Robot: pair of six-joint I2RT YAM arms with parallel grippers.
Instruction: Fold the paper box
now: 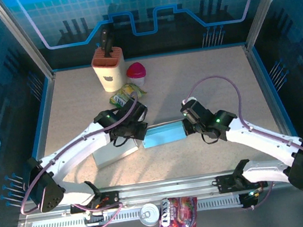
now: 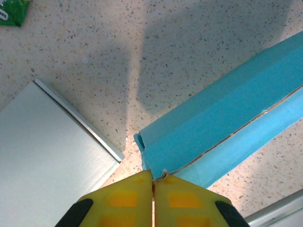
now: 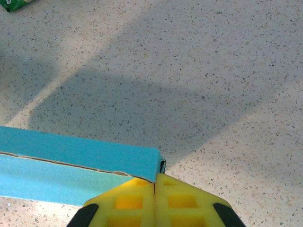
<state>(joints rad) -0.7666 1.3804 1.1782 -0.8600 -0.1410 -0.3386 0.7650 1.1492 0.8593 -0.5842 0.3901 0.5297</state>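
The blue paper box [image 1: 163, 135] is held up in the air over the middle of the table, a long strip with a raw cardboard seam along it. My left gripper [image 1: 139, 136] is shut on its left end; in the left wrist view the yellow fingertips [image 2: 153, 182] pinch the box [image 2: 222, 123] at its corner edge. My right gripper [image 1: 189, 126] is shut on the opposite end. Seen from the right wrist, the box [image 3: 80, 156] runs off to the left, and the closed gripper [image 3: 155, 182] nips its near corner.
A white flat sheet [image 1: 114, 151] lies just left of the box, under the left arm. A knife block [image 1: 109, 68], a pink-lidded container [image 1: 137, 73] and a green snack packet [image 1: 127, 94] stand at the back. A can [image 1: 150, 213] and a candy bag [image 1: 178, 212] rest on the front rail.
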